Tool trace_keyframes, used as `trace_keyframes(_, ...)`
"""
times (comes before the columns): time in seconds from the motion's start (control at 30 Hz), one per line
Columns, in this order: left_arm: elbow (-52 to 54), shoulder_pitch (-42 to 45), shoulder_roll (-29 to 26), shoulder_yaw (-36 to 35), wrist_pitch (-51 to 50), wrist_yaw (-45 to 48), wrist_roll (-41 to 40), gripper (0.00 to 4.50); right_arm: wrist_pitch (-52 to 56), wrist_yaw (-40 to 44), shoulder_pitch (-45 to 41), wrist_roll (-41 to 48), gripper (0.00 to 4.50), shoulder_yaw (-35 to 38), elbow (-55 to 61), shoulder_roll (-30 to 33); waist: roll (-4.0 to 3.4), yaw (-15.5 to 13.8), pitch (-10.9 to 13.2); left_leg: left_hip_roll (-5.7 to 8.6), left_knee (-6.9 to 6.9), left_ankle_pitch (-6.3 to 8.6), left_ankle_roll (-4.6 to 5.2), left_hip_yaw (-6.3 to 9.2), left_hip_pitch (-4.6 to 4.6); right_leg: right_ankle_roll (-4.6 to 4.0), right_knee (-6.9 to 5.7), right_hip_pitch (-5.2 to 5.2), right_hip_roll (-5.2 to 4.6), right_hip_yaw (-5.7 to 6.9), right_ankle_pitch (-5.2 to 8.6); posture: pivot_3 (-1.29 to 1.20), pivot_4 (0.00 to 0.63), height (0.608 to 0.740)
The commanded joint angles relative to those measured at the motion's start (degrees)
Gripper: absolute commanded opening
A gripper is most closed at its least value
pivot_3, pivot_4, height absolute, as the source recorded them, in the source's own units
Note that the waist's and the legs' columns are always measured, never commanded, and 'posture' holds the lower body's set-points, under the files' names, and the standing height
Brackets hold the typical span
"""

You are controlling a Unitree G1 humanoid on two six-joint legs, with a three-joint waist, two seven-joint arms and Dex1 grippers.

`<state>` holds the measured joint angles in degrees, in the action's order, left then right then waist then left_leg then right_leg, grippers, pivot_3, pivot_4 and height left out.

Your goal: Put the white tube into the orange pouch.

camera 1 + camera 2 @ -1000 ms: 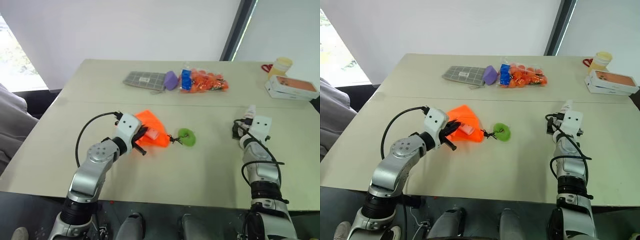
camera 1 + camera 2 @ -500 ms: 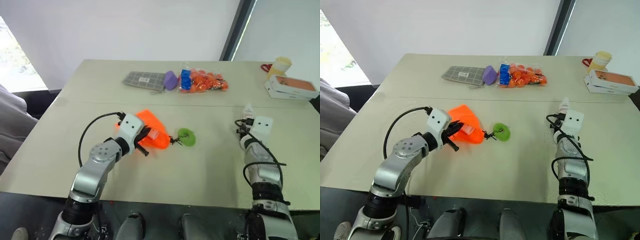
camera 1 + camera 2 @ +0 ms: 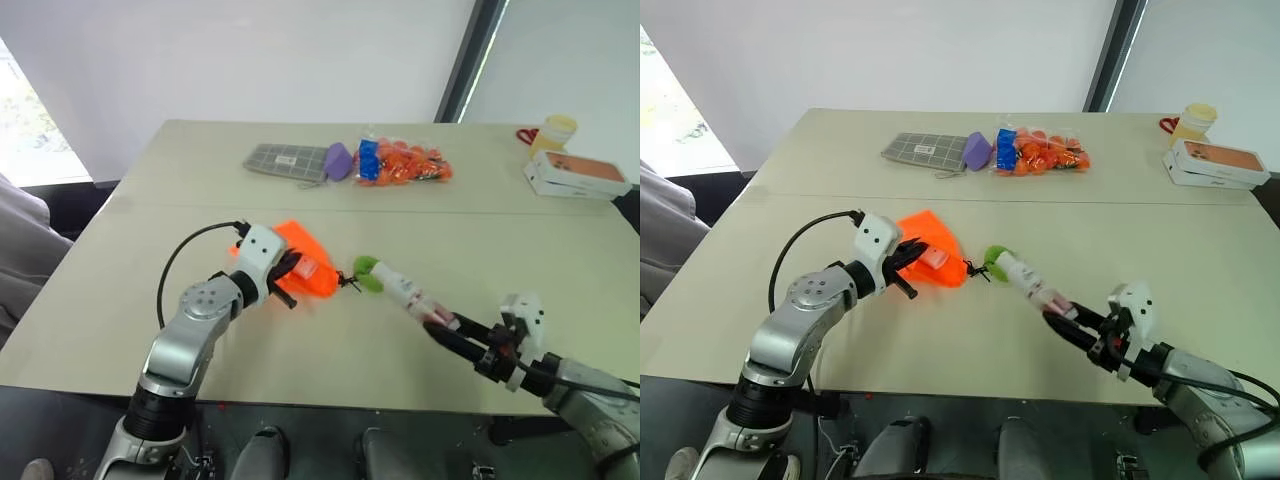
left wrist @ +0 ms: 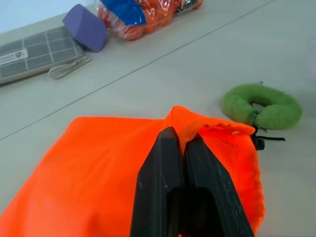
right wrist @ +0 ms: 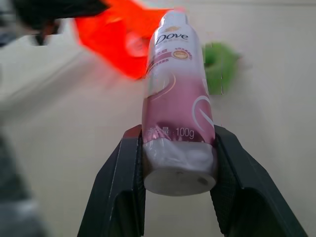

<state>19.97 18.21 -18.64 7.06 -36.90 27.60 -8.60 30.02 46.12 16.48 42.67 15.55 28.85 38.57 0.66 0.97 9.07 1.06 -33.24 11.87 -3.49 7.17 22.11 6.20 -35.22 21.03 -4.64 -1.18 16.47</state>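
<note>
Nearest the robot, at the front right of the table (image 3: 330,350), the right gripper (image 3: 452,335) reaches in low toward the left, its two black fingers (image 5: 123,187) clamped on the bottom end of the white tube (image 3: 405,290). That tube sticks out past the fingertips, slanting up and away, and its far end lies right by the lime-green ring (image 3: 992,256), overlapping it in both eye views; whether they touch cannot be told. Pink print covers the half of the tube nearest the fingers.

Just beyond and to the left, the orange pouch (image 3: 305,262) lies on the tabletop, near the tube's tip but apart from it, joined to the ring by a thin black cord (image 3: 348,281). At the pouch's left side, the left gripper (image 4: 181,148) has its fingers pressed fully together, pinching a ridge of orange fabric at the puckered mouth.

Farther back sit a grey checked case (image 3: 288,159), a purple block (image 3: 341,158) and a clear bag of orange snacks (image 3: 405,162). At the far right corner lie a white-and-orange box (image 3: 578,173) and a yellow cup (image 3: 556,131).
</note>
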Motion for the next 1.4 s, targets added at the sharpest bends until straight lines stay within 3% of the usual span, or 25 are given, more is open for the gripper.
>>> trace_keyframes(0.03, 0.2, 1.3, -0.5, -0.7, 1.5, 0.5, -0.6, 0.0, 0.4, 0.7, -1.4, -0.4, 1.15, -5.0, 5.4, 0.1, 0.07, -0.2, 0.0, 0.0, 0.0, 0.06, -0.1, 0.0, 0.03, -0.01, 0.0, 0.03, 0.0, 0.01, -0.01, 0.0, 0.15, 0.724)
trace_keyframes(0.27, 1.0, 1.5, -1.3, 0.8, 2.4, 1.5, -0.7, 0.0, -0.6, -6.2, -11.3, -12.1, 1.15, -18.4, 0.9, -5.5, 0.14, -0.5, 0.0, 0.06, -0.01, -0.03, 0.03, 0.03, 0.29, -0.25, 0.12, 0.21, -0.08, 0.03, -0.17, 0.0, 0.15, 0.724)
trace_keyframes(0.5, 4.4, -0.1, -2.2, 2.2, 2.3, 3.3, -1.8, 0.0, -1.2, -10.7, -19.6, -18.9, 1.15, -24.3, -4.5, -11.3, 0.15, -0.5, 0.0, 0.04, 0.17, -0.03, 0.03, 0.07, 0.28, -0.08, 0.09, 0.26, -0.04, 0.07, -0.08, 0.0, 0.15, 0.724)
trace_keyframes(0.87, 7.3, -2.9, -4.8, 4.7, 1.3, 6.7, -3.5, 0.0, 1.4, -20.5, -33.7, -26.3, 1.15, -28.3, -14.6, -23.2, 0.13, -0.3, 0.0, 0.03, 0.13, -0.04, 0.04, 0.1, 0.21, -0.17, -0.01, 0.25, 0.0, 0.06, -0.14, 0.0, 0.15, 0.724)
trace_keyframes(1.1, 6.7, -2.9, -5.5, 4.2, 1.6, 6.5, -3.7, 0.0, 1.5, -21.5, -38.0, -30.0, 1.15, -30.6, -19.3, -26.1, 0.11, -0.2, 0.0, 0.03, 0.15, -0.04, 0.04, 0.1, 0.21, -0.16, -0.03, 0.27, 0.01, 0.06, -0.14, 0.0, 0.15, 0.724)
trace_keyframes(1.3, 6.2, -3.8, -6.6, 3.0, 2.0, 6.4, -3.8, 0.0, 2.9, -20.8, -36.3, -31.0, 4.09, -29.9, -16.5, -24.2, 0.11, -0.2, 0.0, 0.03, 0.14, -0.04, 0.04, 0.11, 0.2, -0.16, -0.06, 0.28, 0.02, 0.06, -0.14, 0.0, 0.15, 0.724)
trace_keyframes(1.33, 5.8, -4.0, -7.0, 2.5, 2.3, 6.5, -3.8, 0.0, 3.5, -20.3, -35.4, -31.1, 4.44, -29.8, -15.1, -23.0, 0.11, -0.2, 0.0, 0.03, 0.14, -0.04, 0.04, 0.11, 0.2, -0.16, -0.07, 0.28, 0.02, 0.06, -0.14, 0.0, 0.15, 0.724)
trace_keyframes(1.4, 4.9, -4.6, -7.7, 1.4, 2.9, 6.9, -4.0, 0.0, 4.3, -18.0, -33.1, -29.9, 4.44, -29.2, -11.7, -20.2, 0.11, -0.2, 0.0, 0.03, 0.14, -0.04, 0.04, 0.11, 0.2, -0.16, -0.06, 0.28, 0.01, 0.06, -0.14, 0.0, 0.15, 0.724)
